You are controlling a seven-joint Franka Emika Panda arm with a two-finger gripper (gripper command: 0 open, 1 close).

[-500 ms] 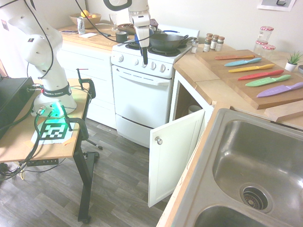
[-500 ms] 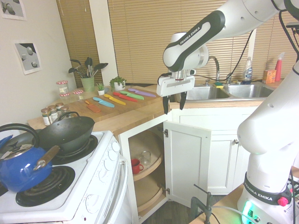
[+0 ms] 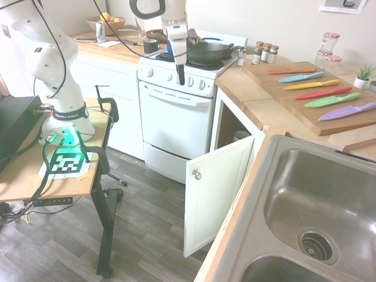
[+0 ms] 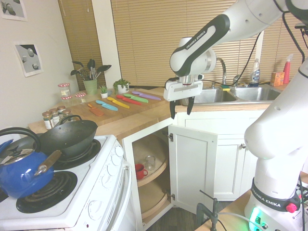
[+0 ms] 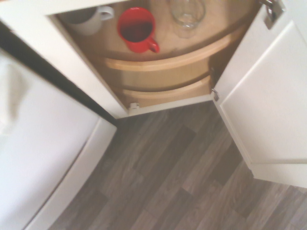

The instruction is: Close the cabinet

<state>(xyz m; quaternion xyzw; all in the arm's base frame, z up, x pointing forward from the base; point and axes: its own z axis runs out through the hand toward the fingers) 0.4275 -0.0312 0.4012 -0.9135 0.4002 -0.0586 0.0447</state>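
The white corner cabinet with a flat-panelled door (image 4: 193, 166) stands open between the white stove (image 4: 108, 175) and the sink — on its curved wooden upper shelf (image 5: 165, 62), a glossy red mug (image 5: 136, 29), a clear glass (image 5: 187, 13) and a white mug (image 5: 88, 24). The black-fingered pincer (image 4: 182, 109) hangs spread, empty.

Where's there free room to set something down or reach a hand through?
Bare wood on the counter between stove and sink; a hand fits through the open cabinet. Crowded: around the knives and wok.
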